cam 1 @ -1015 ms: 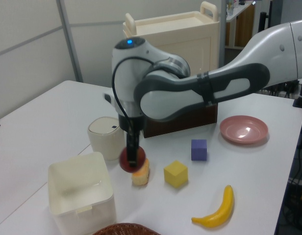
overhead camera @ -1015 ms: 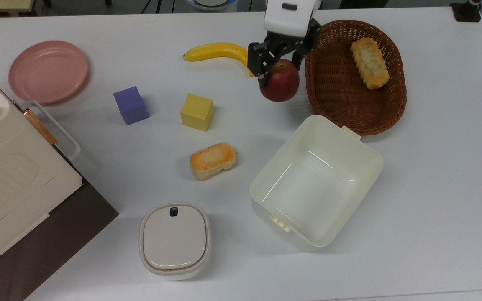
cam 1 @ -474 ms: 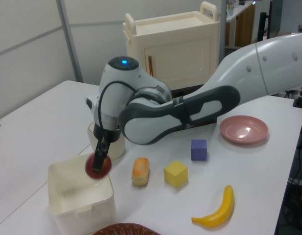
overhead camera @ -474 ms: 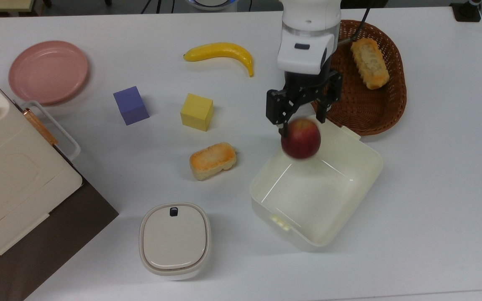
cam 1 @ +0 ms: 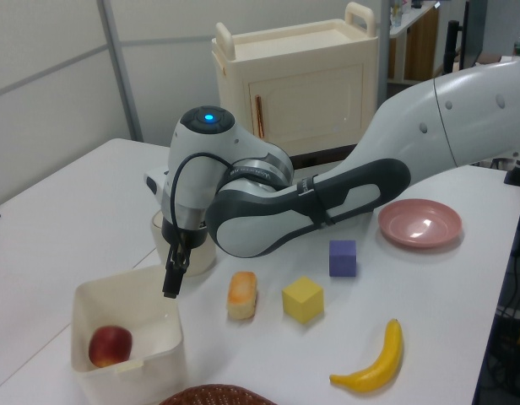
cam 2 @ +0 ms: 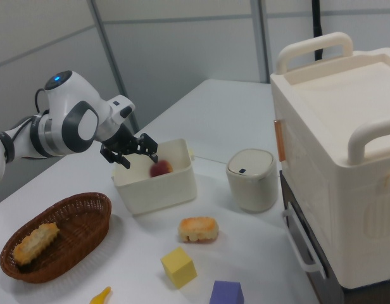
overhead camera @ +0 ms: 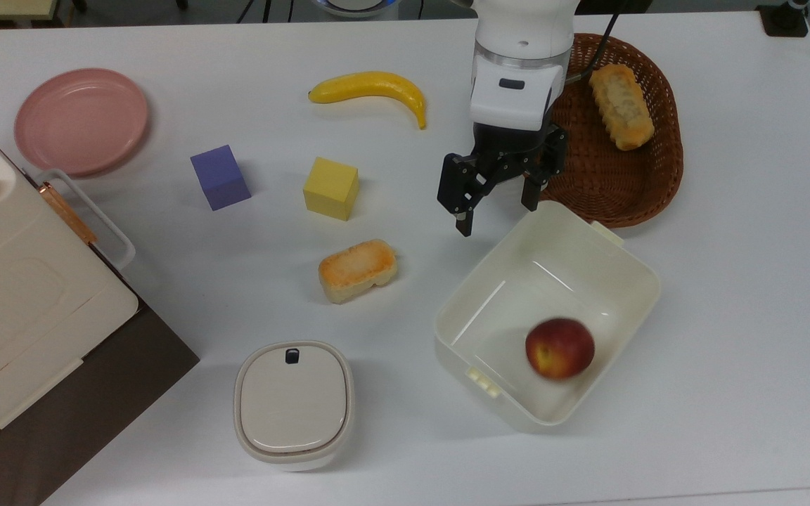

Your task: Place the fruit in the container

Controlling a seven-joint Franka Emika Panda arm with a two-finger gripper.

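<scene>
The fruit (overhead camera: 560,348), round and dark red with a yellowish blush, lies on the floor of the container (overhead camera: 588,260), near its corner at the top view's lower right. It also shows inside the cream-white tub in the left view (cam 1: 110,344) and the right view (cam 2: 160,168). My gripper (overhead camera: 496,214) hangs open and holds nothing, just above the tub's rim at the top view's upper left, apart from the fruit. The left view has the gripper (cam 1: 174,274) above the tub's (cam 1: 133,384) far edge. The right view shows its spread fingers (cam 2: 137,155) over the tub (cam 2: 160,190).
A wicker basket (overhead camera: 609,190) holding a bread (overhead camera: 621,105) stands right behind the arm. A banana (overhead camera: 370,86), yellow cube (overhead camera: 331,187), purple cube (overhead camera: 220,176), bread roll (overhead camera: 357,270), lidded box (overhead camera: 294,402) and pink plate (overhead camera: 81,119) lie to the top view's left. A cream cabinet (overhead camera: 18,295) fills that edge.
The gripper carried the fruit from beside the basket to above the tub, then opened. The fruit dropped into the tub, and the tub shifted slightly toward the top view's right.
</scene>
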